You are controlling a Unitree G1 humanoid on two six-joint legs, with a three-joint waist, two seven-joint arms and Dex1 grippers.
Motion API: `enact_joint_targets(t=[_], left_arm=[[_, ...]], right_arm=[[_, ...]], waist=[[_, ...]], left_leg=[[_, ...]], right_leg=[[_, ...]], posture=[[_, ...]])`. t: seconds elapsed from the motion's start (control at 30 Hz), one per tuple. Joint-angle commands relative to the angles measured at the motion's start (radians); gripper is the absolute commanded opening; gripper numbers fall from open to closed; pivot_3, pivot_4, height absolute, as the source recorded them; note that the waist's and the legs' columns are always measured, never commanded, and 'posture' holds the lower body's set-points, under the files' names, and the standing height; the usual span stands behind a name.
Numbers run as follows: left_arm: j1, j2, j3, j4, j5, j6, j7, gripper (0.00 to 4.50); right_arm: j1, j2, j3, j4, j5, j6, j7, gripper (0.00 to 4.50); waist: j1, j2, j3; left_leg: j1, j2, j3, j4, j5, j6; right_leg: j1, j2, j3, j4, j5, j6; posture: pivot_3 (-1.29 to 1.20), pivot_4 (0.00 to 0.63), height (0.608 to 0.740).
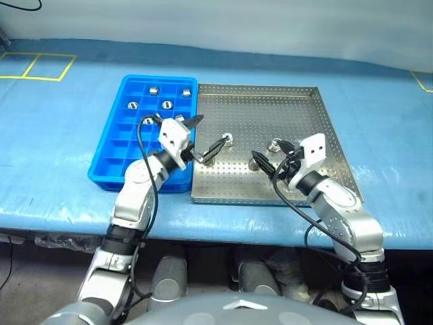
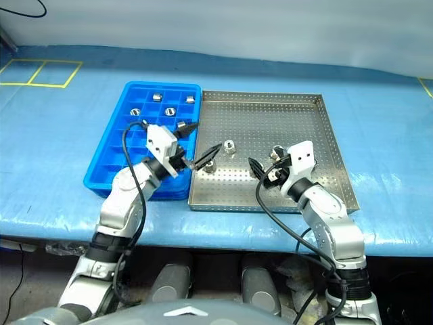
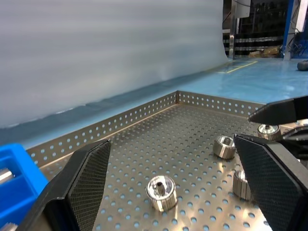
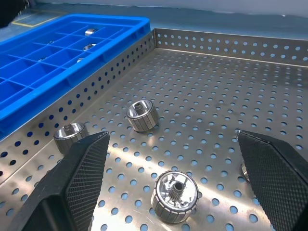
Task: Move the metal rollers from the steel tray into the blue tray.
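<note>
From the head camera we see the blue tray (image 1: pixel 135 145) lying flush against the left rim of the steel tray (image 1: pixel 298 112), several metal rollers (image 1: pixel 167 105) already in its far compartments and others loose on the perforated floor (near its front half). In the left wrist view our left gripper (image 3: pixel 173 173) stands spread wide, empty, a roller on the floor between its fingers. In the right wrist view our right gripper (image 4: pixel 175 180) is likewise wide apart over another roller, gripping nothing.

A blue-covered table (image 1: pixel 61 128) bears yellow tape lines (image 1: pixel 40 66) near its far left corner.
</note>
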State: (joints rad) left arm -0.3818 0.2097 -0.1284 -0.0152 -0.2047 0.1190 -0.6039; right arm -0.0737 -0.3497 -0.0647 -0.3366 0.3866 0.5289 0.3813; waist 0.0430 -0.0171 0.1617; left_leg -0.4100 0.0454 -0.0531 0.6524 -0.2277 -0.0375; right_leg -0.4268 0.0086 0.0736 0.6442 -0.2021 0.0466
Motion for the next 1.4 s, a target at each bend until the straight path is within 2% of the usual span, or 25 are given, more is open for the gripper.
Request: enact_joint_targets(t=[0.03, 0.23, 0.33, 0.53, 0.9, 1.0, 1.27, 1.3, 1.4], left_arm=[[-0.101, -0.014, -0.012, 0.057, 0.027, 0.117, 0.048, 4.48], [-0.304, -0.033, -0.025, 0.261, 0.072, 0.346, 0.100, 4.48], [-0.371, -0.034, -0.031, 0.352, 0.087, 0.362, 0.083, 4.48], [-0.488, -0.023, -0.055, 0.505, 0.100, 0.523, 0.032, 4.48], [-0.529, -0.017, -0.108, 0.671, 0.211, 0.515, 0.065, 4.48], [-0.513, -0.027, -0.095, 0.682, 0.203, 0.488, 0.046, 4.48], [-0.463, -0.018, -0.059, 0.646, 0.181, 0.504, 0.027, 1.92], [-0.450, -0.017, -0.050, 0.627, 0.176, 0.487, 0.031, 1.70], [-0.375, -0.011, -0.021, 0.516, 0.172, 0.358, 0.060, 1.70]], right_arm=[[0.010, 0.008, -0.032, -0.042, -0.030, -0.025, -0.050, 4.50], [0.043, 0.034, -0.059, -0.074, -0.007, 0.000, -0.085, 4.50], [0.062, 0.046, -0.065, -0.091, -0.006, -0.003, -0.099, 4.50], [0.106, 0.058, -0.076, -0.116, -0.014, -0.014, -0.121, 4.50], [0.143, 0.072, -0.088, -0.139, -0.023, -0.033, -0.140, 4.50], [0.145, 0.072, -0.089, -0.140, -0.023, -0.036, -0.143, 4.50], [0.151, 0.076, -0.089, -0.136, -0.028, -0.049, -0.147, 4.50], [0.152, 0.077, -0.088, -0.136, -0.030, -0.051, -0.148, 4.50], [0.153, 0.074, -0.080, -0.131, -0.038, -0.057, -0.147, 4.50]], waist=[[-0.002, 0.000, 0.000], [-0.026, 0.000, 0.000], [-0.043, 0.000, 0.000], [-0.076, 0.000, 0.000], [-0.112, 0.000, 0.000], [-0.119, 0.001, 0.000], [-0.123, 0.001, 0.000], [-0.125, 0.001, 0.000], [-0.129, 0.002, -0.001]], left_leg=[[0.000, 0.000, 0.000, 0.000, 0.000, 0.000], [0.000, 0.000, 0.000, 0.002, 0.000, 0.000], [-0.001, -0.001, 0.000, 0.002, 0.000, 0.001], [-0.001, 0.000, -0.001, 0.001, -0.001, 0.001], [-0.001, 0.000, 0.000, 0.001, -0.001, 0.001], [0.000, 0.000, 0.000, 0.001, -0.001, 0.001], [0.000, 0.000, 0.001, 0.001, -0.001, 0.001], [0.000, 0.000, 0.001, 0.001, -0.001, 0.001], [0.001, 0.000, 0.001, 0.001, -0.001, 0.001]], right_leg=[[0.000, 0.000, 0.000, 0.000, 0.000, 0.000], [0.000, 0.000, 0.000, 0.000, 0.001, 0.002], [0.000, 0.000, 0.000, 0.000, 0.003, 0.005], [0.000, 0.000, 0.000, 0.000, 0.003, 0.005], [-0.001, 0.000, 0.001, 0.001, 0.003, 0.006], [-0.001, 0.001, 0.002, 0.002, 0.003, 0.006], [-0.001, 0.000, 0.003, 0.002, 0.003, 0.006], [-0.001, 0.001, 0.003, 0.002, 0.003, 0.006], [-0.001, 0.001, 0.004, 0.003, 0.003, 0.006]], posture=[[0.09, 0.150, 0.740], [0.03, 0.150, 0.740], [0.00, 0.150, 0.740], [-0.04, 0.150, 0.740], [-0.09, 0.150, 0.740], [-0.09, 0.150, 0.740], [-0.10, 0.150, 0.740], [-0.10, 0.150, 0.740], [-0.08, 0.150, 0.740]])
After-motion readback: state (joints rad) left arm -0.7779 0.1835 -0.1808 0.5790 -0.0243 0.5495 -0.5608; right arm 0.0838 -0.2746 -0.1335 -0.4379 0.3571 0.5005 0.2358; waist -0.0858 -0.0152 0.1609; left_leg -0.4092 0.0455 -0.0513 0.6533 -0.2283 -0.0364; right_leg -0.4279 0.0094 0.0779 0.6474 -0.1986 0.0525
